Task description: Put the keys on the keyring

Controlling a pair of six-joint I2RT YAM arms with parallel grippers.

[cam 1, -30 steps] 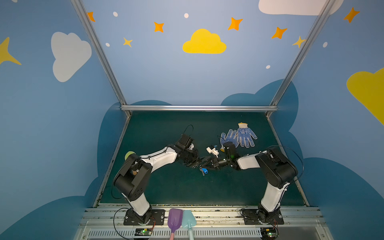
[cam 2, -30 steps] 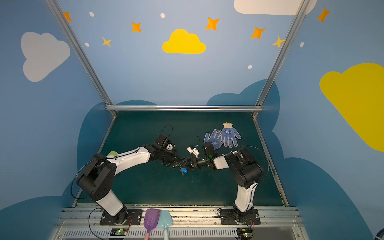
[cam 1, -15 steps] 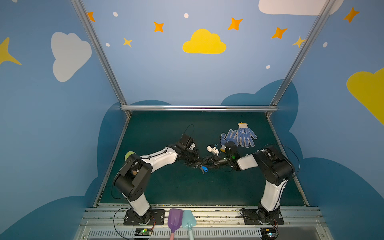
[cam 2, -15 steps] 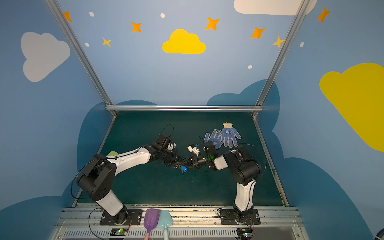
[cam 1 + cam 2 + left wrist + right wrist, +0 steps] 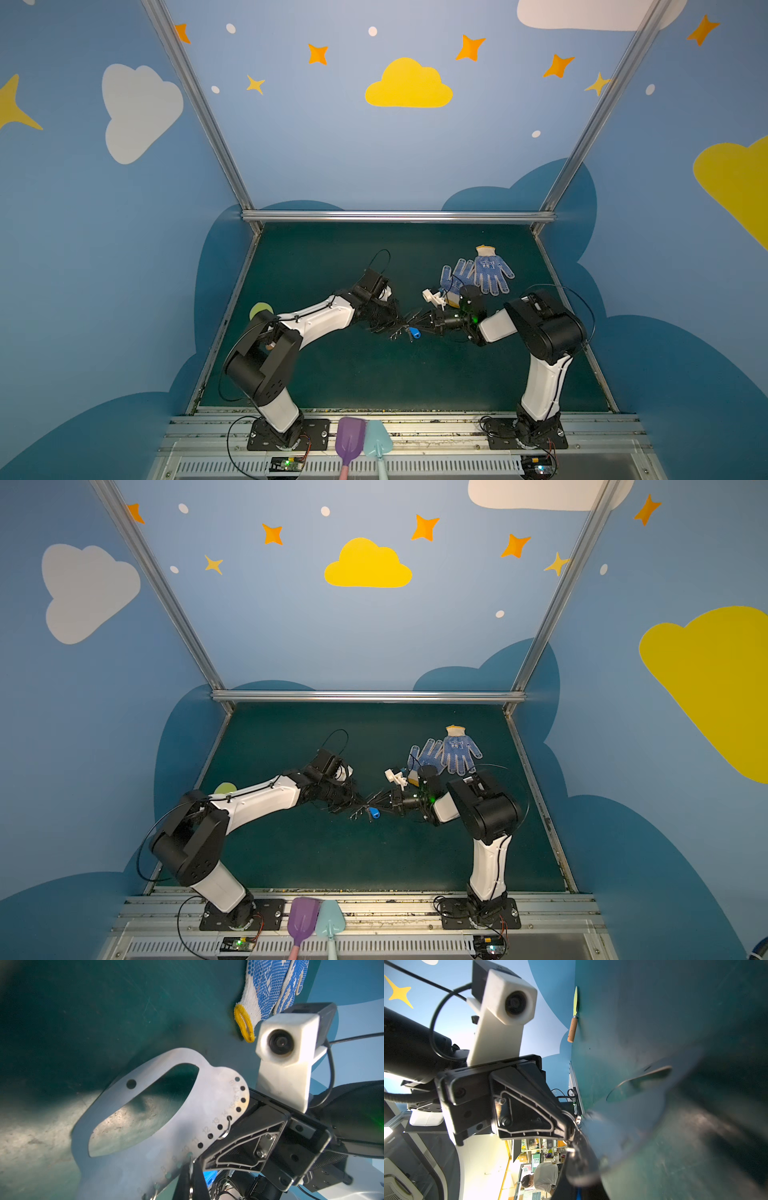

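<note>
Over green mat (image 5: 374, 374), amid blue cloud walls (image 5: 374, 158), the keyring (image 5: 218, 1095)

The keyring (image 5: 216, 1093) is plain silver-grey; the keys (image 5: 414, 332) show a bright blue head. The gloves (image 5: 490, 270) are white with blue dots and yellow cuffs. The table mat (image 5: 374, 374) is dark green.

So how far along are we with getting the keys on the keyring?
Done: the keyring is lifted off the mat, in the left hand. In hand: the right hand apparently holds the keys at its holed edge. Left: threading; attachment not visible.
</note>
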